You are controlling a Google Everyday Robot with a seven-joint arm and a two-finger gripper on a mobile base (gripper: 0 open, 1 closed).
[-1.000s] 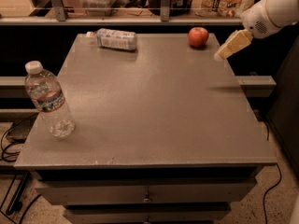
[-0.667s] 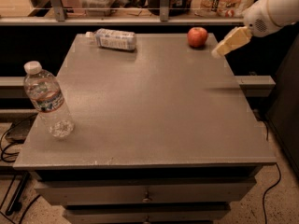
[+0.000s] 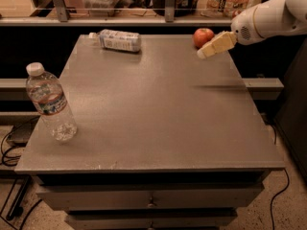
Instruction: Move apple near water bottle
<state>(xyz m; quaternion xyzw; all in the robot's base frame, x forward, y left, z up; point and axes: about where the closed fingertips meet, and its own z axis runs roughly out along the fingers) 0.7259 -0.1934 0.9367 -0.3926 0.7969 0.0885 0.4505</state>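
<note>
One gripper (image 3: pixel 205 52) hovers beside the apple (image 3: pixel 202 36), upper right, likely poised to grasp it; whether it is open or closed I cannot tell. The water bottle (image 3: pixel 50 102) stands well apart, at left.

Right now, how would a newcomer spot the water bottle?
On the grey table, go to the near left edge, opposite the gripper beside the apple at far right. The water bottle stands upright there; the other bottle lies on its side.

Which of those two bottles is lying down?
The bottle with the wide pale label, at the back, lies on its side. The water bottle stands upright at front left. The gripper hovers beside the apple.
</note>
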